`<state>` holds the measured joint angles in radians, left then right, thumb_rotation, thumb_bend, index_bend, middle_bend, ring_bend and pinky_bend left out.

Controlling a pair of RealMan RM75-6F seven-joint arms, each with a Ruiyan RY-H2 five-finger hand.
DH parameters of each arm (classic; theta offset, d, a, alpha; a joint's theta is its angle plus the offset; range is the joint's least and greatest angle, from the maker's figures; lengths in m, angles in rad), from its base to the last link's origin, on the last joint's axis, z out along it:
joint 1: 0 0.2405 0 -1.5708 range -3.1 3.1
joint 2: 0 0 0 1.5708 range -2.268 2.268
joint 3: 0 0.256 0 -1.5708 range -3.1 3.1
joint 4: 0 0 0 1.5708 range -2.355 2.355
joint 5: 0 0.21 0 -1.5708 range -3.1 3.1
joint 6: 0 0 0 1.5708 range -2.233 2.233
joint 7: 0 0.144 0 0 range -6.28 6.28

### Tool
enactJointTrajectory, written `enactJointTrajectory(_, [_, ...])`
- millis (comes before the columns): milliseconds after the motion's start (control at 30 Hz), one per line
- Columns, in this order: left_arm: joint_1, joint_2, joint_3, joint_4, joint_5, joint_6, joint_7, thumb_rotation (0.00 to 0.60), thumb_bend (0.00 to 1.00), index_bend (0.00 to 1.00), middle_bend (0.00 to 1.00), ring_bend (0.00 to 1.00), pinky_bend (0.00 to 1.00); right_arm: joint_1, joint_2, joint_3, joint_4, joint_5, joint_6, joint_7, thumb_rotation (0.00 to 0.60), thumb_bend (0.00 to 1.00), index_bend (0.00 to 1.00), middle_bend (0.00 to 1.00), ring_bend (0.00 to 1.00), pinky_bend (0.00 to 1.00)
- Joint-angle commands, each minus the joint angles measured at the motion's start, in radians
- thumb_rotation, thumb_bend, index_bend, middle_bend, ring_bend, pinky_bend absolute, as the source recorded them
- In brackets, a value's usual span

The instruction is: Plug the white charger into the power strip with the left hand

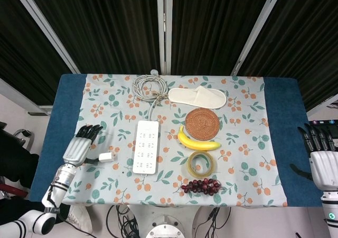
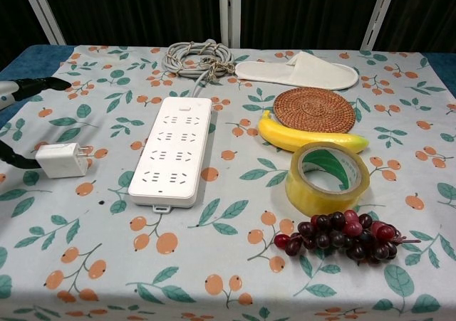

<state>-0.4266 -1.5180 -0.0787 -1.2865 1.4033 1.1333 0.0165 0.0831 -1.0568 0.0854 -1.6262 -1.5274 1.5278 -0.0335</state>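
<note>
Now the left hand (image 1: 80, 146) hovered spread, thumb tip touching the white charger (image 1: 106, 157), with the power strip (image 1: 146, 146) beyond it to its right.

Banana (image 1: 198, 141), tape roll (image 1: 201, 164), grapes (image 1: 202, 186), slipper (image 1: 197, 97)

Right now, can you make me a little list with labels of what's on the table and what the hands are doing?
charger: white, lying left of the strip, prongs toward it
strip: white, flat, nothing plugged in
left hand: beside the charger, thumb against it, not lifting it
right hand: at the right edge, fingers apart, holding nothing
cable: coiled behind the strip
other things: slipper, coaster, banana, tape, grapes
</note>
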Motion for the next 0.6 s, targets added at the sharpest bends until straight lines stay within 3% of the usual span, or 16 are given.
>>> enactJointTrajectory(33, [0.001, -0.001, -0.009, 0.005, -0.018, -0.001, 0.006, 0.600, 0.09, 0.03, 0.03, 0.00, 0.00, 0.001, -0.002, 0.000, 0.006, 0.000, -0.002, 0.006, 0.600, 0.03, 0.00, 0.00, 0.00, 0.00])
enactJointTrajectory(600, [-0.034, 0.008, -0.027, -0.051, -0.004, 0.002, 0.032, 0.600, 0.09, 0.03, 0.03, 0.00, 0.00, -0.004, -0.007, 0.001, 0.029, 0.002, 0.003, 0.032, 0.600, 0.03, 0.00, 0.00, 0.00, 0.00])
